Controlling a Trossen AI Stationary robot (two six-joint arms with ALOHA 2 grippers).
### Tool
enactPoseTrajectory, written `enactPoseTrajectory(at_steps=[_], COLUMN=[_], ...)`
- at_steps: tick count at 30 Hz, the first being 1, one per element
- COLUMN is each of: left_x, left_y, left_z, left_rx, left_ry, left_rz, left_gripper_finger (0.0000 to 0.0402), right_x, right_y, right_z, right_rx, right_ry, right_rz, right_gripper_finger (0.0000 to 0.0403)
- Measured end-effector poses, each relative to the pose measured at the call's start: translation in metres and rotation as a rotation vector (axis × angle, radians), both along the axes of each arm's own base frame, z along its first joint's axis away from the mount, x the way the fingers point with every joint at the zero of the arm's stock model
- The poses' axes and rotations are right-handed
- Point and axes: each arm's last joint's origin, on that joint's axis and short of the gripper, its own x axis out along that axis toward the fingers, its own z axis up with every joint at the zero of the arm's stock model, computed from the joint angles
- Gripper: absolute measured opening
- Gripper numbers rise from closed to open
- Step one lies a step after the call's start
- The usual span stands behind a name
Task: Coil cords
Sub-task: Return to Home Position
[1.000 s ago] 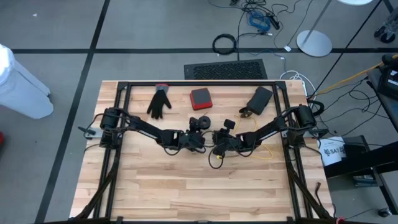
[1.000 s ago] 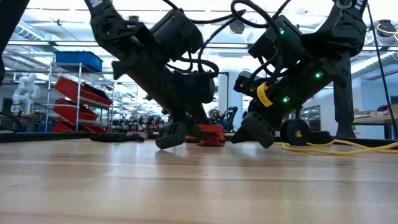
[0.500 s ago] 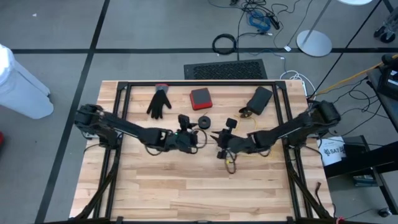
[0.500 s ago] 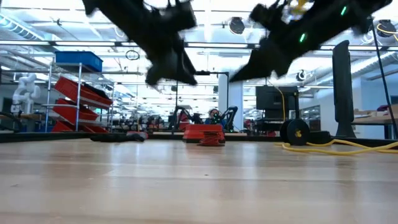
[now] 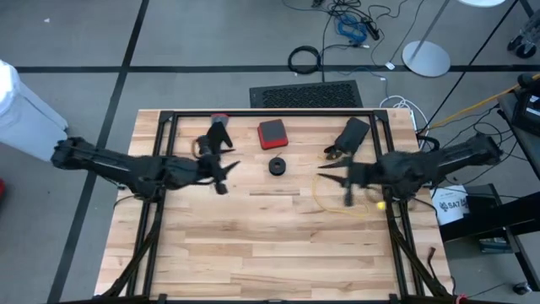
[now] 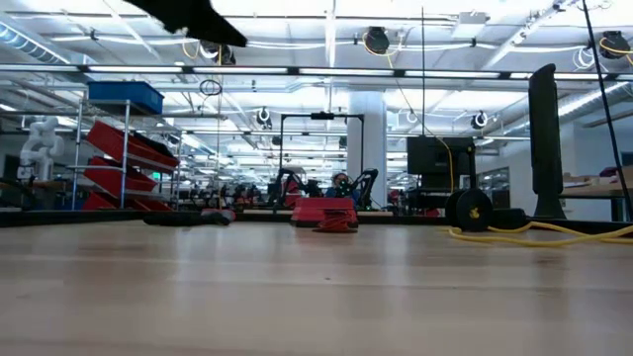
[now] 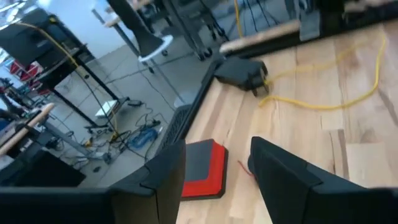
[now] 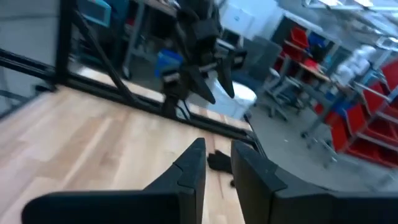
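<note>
The left gripper point(image 5: 226, 173) is hanging above the left half of the wooden table point(image 5: 253, 253), just in front of the black glove point(image 5: 218, 135), and in the left wrist view its fingers point(image 7: 280, 171) are standing apart with nothing between them. The right gripper point(image 5: 336, 177) is hovering over the right half, and its two fingers point(image 8: 193, 163) are showing a narrow gap in the right wrist view, likewise holding nothing. The yellow cord point(image 5: 325, 192) is lying loose on the boards beneath and just beside the right gripper, trailing toward the table's right edge, with one end reaching the black pouch point(image 5: 353, 135). Between the two grippers a small black spool point(image 5: 277, 165) is sitting on the table, with the red block point(image 5: 272, 133) just behind it.
</note>
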Motion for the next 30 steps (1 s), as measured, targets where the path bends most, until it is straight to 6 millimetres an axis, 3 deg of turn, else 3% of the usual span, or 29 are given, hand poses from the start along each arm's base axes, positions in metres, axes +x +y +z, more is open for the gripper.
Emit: enactPoseTrajectory(at_steps=[6, 12, 20, 25, 30], left_x=[-0.044, -0.075, -0.103, -0.112, -0.117], left_y=[0.008, 0.012, 0.017, 0.019, 0.020], left_z=[-0.011, -0.034, -0.070, -0.084, -0.096], left_rx=[-0.076, -0.127, -0.161, -0.190, -0.201], left_ry=[-0.158, -0.306, -0.474, -0.556, -0.611], left_rz=[-0.004, -0.051, -0.057, -0.059, -0.060], left_gripper_finger=[0.0189, 0.0189, 0.0189, 0.0189, 0.0189], right_x=[-0.056, -0.088, -0.110, -0.120, -0.110], right_y=[-0.014, -0.020, -0.029, -0.031, -0.028], right_z=[0.009, -0.003, -0.055, -0.060, -0.071], right_rx=[0.038, 0.077, 0.123, 0.135, 0.101], right_ry=[0.005, -0.004, -0.101, -0.264, -0.278], right_rz=[0.048, 0.115, 0.045, 0.068, 0.061], right_gripper_finger=[0.0063, 0.0063, 0.0063, 0.0063, 0.0063])
